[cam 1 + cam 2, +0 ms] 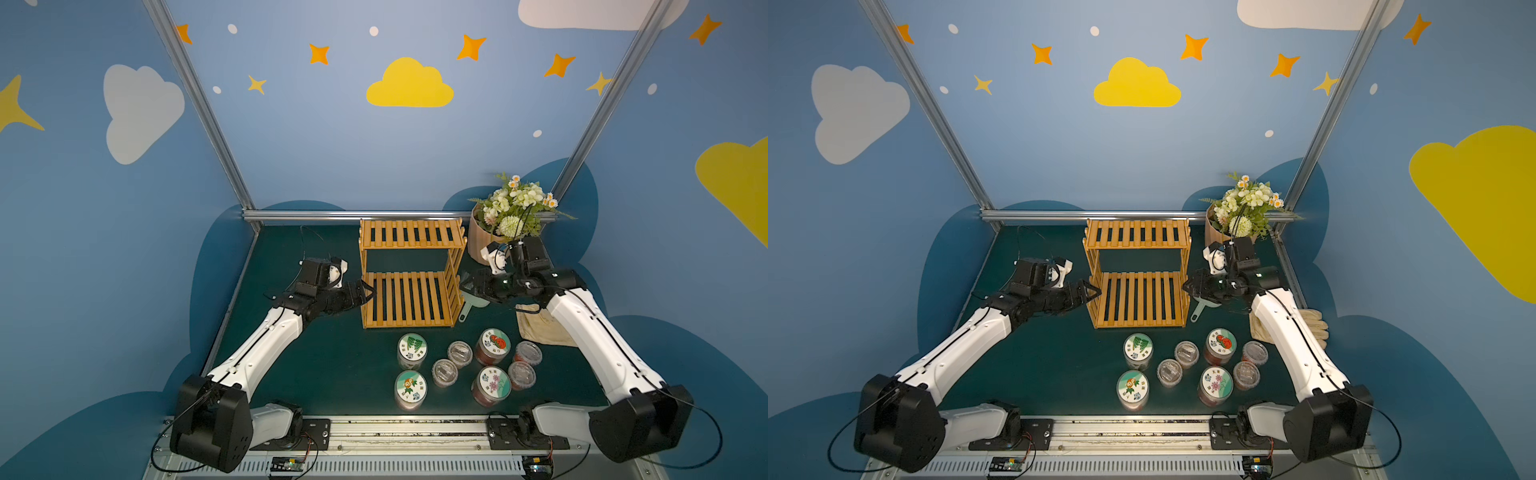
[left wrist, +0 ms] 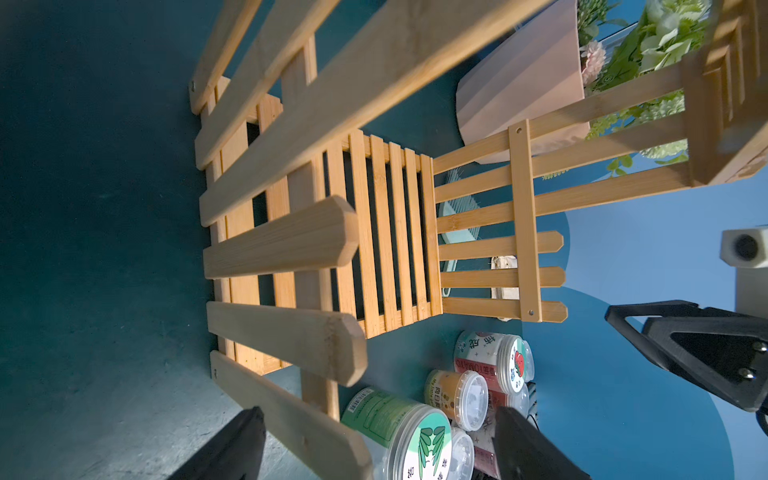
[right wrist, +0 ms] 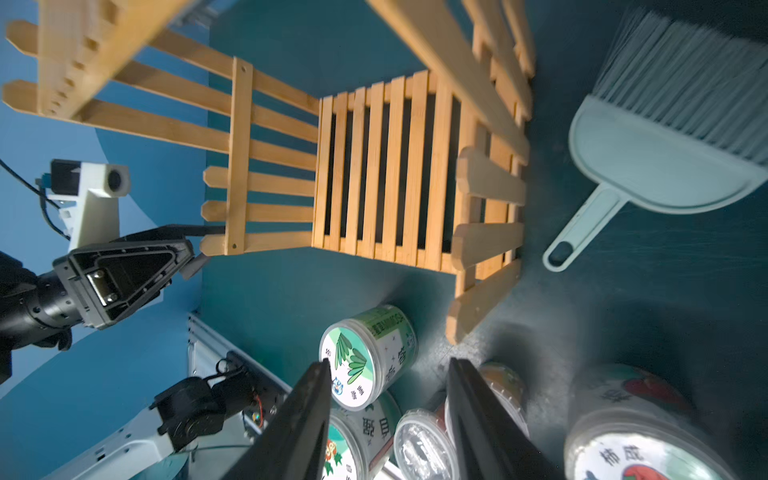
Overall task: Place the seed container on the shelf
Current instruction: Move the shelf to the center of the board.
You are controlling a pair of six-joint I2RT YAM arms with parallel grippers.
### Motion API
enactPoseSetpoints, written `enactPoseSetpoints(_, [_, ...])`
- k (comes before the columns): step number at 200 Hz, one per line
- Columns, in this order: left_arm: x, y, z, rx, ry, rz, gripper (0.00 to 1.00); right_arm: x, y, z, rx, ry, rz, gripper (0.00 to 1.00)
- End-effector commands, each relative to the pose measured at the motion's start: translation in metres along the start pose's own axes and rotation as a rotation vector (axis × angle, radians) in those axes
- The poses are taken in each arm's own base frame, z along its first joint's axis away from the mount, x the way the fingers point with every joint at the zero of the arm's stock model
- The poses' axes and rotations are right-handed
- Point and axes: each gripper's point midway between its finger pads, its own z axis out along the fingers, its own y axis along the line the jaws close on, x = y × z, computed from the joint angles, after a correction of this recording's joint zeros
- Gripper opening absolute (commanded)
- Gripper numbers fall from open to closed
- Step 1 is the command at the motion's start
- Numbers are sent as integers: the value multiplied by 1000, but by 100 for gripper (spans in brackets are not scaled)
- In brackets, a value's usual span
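Closest to the lens runs the metal rail (image 1: 415, 432) carrying both arm bases. Just behind it eight seed containers (image 1: 493, 345) stand upright on the dark green mat (image 1: 316, 365), none yet on the shelf (image 1: 409, 246). Four are wide jars with printed lids and four are small clear cups, packed close together in front of the rack's right half. The leaf-lidded jar (image 1: 411, 351) stands nearest the shelf's lower tier. The left gripper (image 1: 369, 292) sits at the shelf's left side with its jaws spread; whether it touches a slat I cannot tell. The right gripper (image 1: 464, 286) hovers by the shelf's right side, above a mint hand brush (image 1: 473, 303), jaws parted and holding nothing. The jars look like rigid, light plastic with smooth walls, so they should take a firm squeeze yet could slip. I would grasp the leaf-lidded one around its body just under the lid, coming in from its open left flank, where no neighbour crowds the approach.
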Motion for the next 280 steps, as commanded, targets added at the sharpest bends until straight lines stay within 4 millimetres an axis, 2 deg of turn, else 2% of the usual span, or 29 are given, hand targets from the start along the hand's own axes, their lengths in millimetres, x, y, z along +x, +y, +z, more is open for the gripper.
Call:
enactPoseSetpoints(1, [-7,-12,-2,35,-12,11,91,-2,-21,14,40,-11,23,50])
enactPoseSetpoints(32, [-9,-16,0,57,-3,10,90,7,-7,38,-95,120,104,47])
enactPoseSetpoints(64, [-10,-20,4,73,22,10,89,14,9,47,-185,212,110,44])
enactPoseSetpoints(105, [-6,-23,8,79,47,11,89,20,11,42,-183,204,80,44])
enactPoseSetpoints(147, [1,-25,9,84,73,12,89,25,0,41,-146,209,82,42])
enactPoseSetpoints(158, [2,-27,9,89,78,13,89,25,1,41,-154,215,84,33])
enactPoseSetpoints(166, [3,-28,9,89,81,14,89,26,3,40,-167,220,86,31])
enactPoseSetpoints(180, [4,-30,8,86,81,14,88,28,6,39,-177,222,94,37])
enactPoseSetpoints(231, [19,-39,7,95,107,29,87,48,23,34,-258,272,75,35])
enactPoseSetpoints(247, [22,-37,6,82,114,24,87,52,26,31,-249,277,57,40])
enactPoseSetpoints(280, [30,-35,-2,53,102,21,87,45,-2,29,-102,250,52,41])
